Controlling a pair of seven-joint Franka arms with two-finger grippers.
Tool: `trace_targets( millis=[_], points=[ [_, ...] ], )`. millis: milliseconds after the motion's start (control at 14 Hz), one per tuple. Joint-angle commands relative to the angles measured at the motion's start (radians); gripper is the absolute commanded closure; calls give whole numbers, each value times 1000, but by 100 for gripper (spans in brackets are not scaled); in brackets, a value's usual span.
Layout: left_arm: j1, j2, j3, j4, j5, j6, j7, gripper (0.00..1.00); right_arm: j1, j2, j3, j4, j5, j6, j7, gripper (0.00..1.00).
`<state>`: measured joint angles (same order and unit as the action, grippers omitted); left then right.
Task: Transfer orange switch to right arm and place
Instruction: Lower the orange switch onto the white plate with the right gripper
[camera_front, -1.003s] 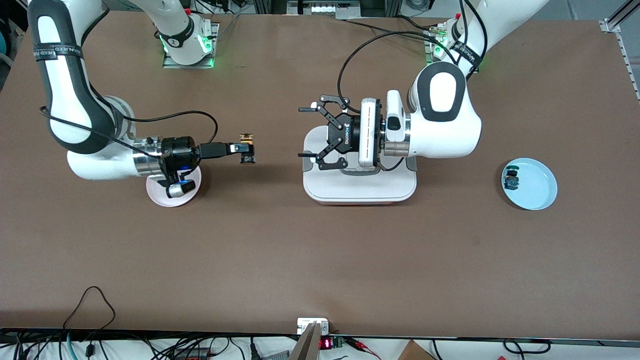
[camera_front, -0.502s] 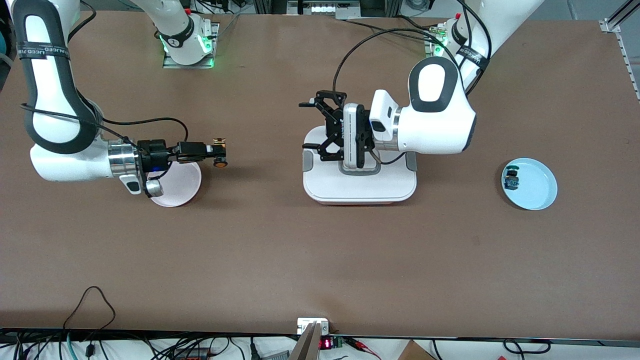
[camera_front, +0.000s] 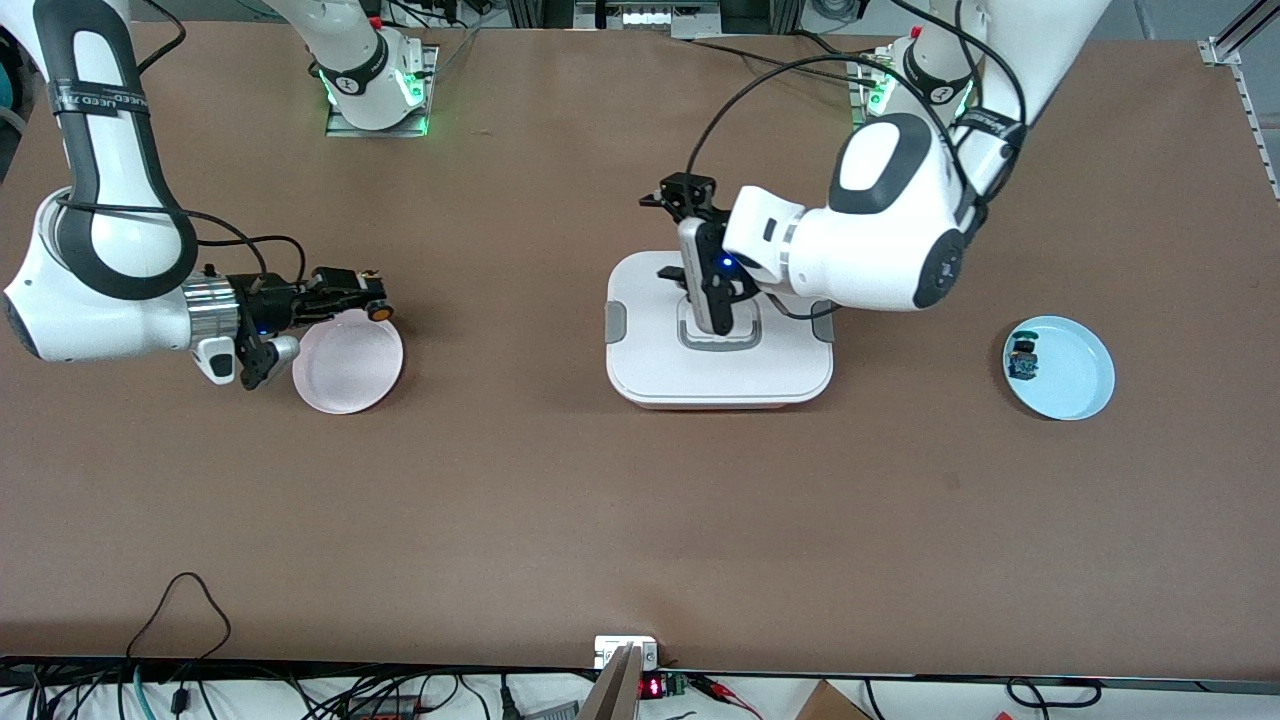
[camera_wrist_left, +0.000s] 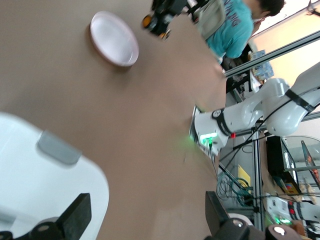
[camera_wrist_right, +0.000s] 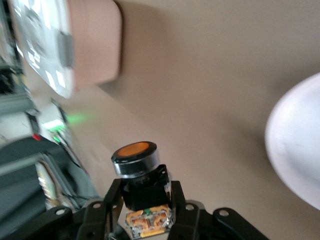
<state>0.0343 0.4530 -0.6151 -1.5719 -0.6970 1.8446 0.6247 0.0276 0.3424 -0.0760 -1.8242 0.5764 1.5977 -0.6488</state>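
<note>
Gripper of the right arm clenched on the orange switch, orange cap outward, held over the rim of the pink plate. Handover looks finished; placing is the step in hand. Next move, by my reading: lower over the plate's middle, then release. White tray sits mid-desk, toward the left arm's end from the plate; left gripper over it, spread wide, empty, on the move.
</note>
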Motion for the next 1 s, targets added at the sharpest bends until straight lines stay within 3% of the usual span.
trace_targets(
  millis=[0, 358, 502, 573, 645, 788, 932],
  points=[
    [67, -17, 3, 26, 161, -140, -118, 0, -9, -16, 12, -1, -159, 24, -104, 97],
    [84, -31, 5, 171, 579, -408, -397, 0, 11, -19, 13, -10, -430, 254, -383, 97],
    [96, -66, 17, 170, 719, -423, -405, 0, 26, -19, 13, -10, -495, 306, -461, 97],
    [113, -101, 52, 161, 762, -420, -411, 0, 34, -19, 13, -15, -498, 324, -489, 97],
    [111, -140, 131, 144, 777, -418, -415, 0, 44, -19, 13, -24, -498, 343, -505, 97],
    [79, -218, 303, 78, 749, -351, -413, 0, 52, -19, 13, -75, -503, 392, -511, 97],
    [35, -296, 414, 8, 718, -286, -421, 0, 58, -14, 13, -116, -548, 454, -538, 97]
  ],
)
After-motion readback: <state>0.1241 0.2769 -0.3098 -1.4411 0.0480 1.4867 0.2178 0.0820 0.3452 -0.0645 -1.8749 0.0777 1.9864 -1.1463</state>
